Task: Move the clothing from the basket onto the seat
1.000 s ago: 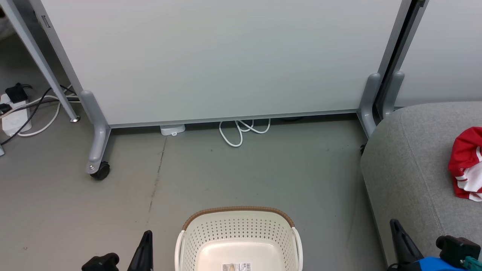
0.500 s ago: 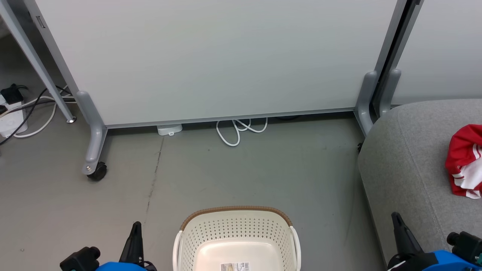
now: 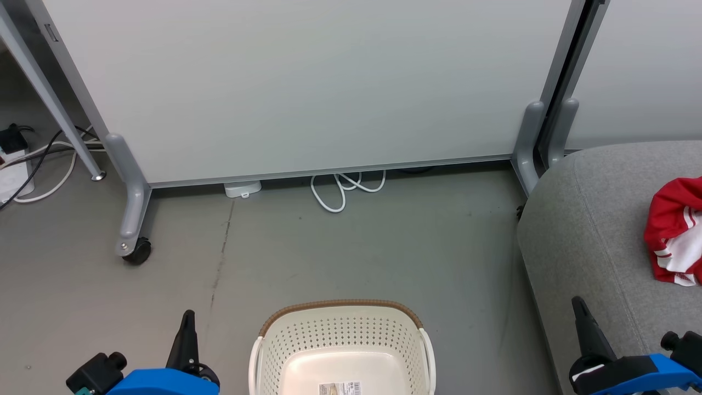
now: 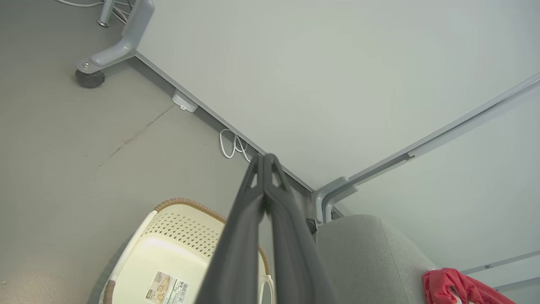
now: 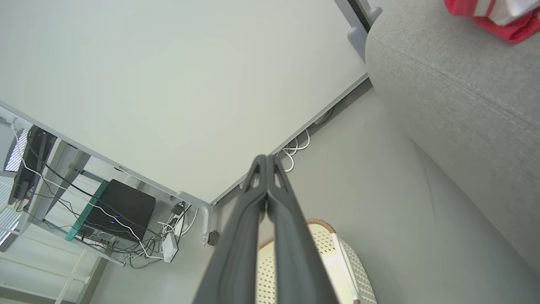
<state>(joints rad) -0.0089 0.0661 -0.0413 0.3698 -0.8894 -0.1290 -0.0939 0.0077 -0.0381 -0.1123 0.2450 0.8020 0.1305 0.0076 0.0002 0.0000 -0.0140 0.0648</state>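
Observation:
The cream perforated basket (image 3: pixel 343 334) with a brown rim stands on the floor at the bottom centre; only a label lies on its bare bottom (image 4: pixel 168 261) (image 5: pixel 333 257). Bunched red clothing (image 3: pixel 674 230) with white stripes rests on the grey seat (image 3: pixel 592 241) at the right (image 4: pixel 455 289) (image 5: pixel 493 14). My left gripper (image 3: pixel 186 321) is left of the basket, shut and holding nothing (image 4: pixel 265 158). My right gripper (image 3: pixel 578 307) hangs at the seat's front corner, also shut with nothing in it (image 5: pixel 266 158).
A white partition panel (image 3: pixel 307 82) on grey wheeled feet (image 3: pixel 134 249) stands behind the basket. White cable loops (image 3: pixel 340 189) lie under it. A power strip and cords (image 3: pixel 16 164) sit far left. Bare grey floor surrounds the basket.
The head view has drifted, shifting the scene slightly left and up. Both grippers have risen a little higher into that view, with more of their blue wrists showing.

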